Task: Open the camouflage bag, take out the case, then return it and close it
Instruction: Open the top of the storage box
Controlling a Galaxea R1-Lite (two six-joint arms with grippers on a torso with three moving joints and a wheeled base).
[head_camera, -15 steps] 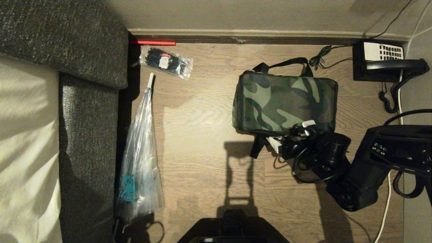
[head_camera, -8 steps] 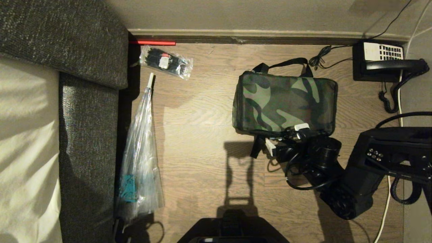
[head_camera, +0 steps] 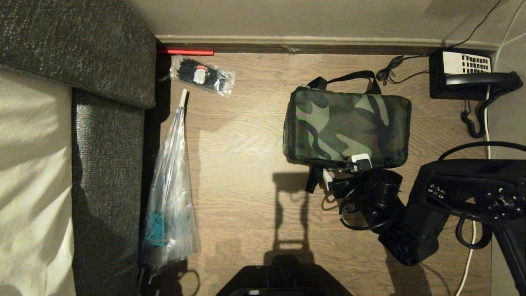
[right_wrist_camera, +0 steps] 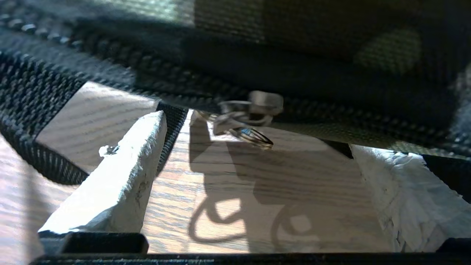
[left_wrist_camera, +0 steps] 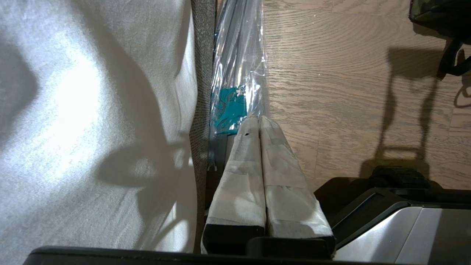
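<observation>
- Right tool (head_camera: 344, 169) sits low at the near long side of the camouflage bag (head_camera: 347, 125); its white-padded fingers (right_wrist_camera: 121, 176) stand wide apart, nothing between them but bare floor.
- Right wrist view: metal zip pull (right_wrist_camera: 246, 117) hangs from the bag's zipper line, in the gap ahead of the two spread pads; not touched by either. A black strap (right_wrist_camera: 44, 121) of the bag loops past the one pad.
- Camouflage bag rests on the wooden floor (head_camera: 246, 156), lid down, zipper run appears closed along the visible side. Black carry handle (head_camera: 349, 77) lies on the far side, toward the wall.
- Case: not visible in any view.
- Left tool (left_wrist_camera: 259, 121): pads pressed together, holding nothing, parked low beside the bed edge above a folded clear plastic umbrella (head_camera: 170, 197) with a teal patch on it; outside the head view.
- Bed (head_camera: 33, 164) with pale sheet and dark grey woven border fills the robot's left side.
- Small clear packet (head_camera: 202, 76) of dark items lies near the wall, just past the umbrella's narrow end; red strip (head_camera: 185, 52) at the skirting.
- Black desk telephone (head_camera: 466, 74) with white keypad in the far right corner, well apart from the bag; coiled cord trails from it.
</observation>
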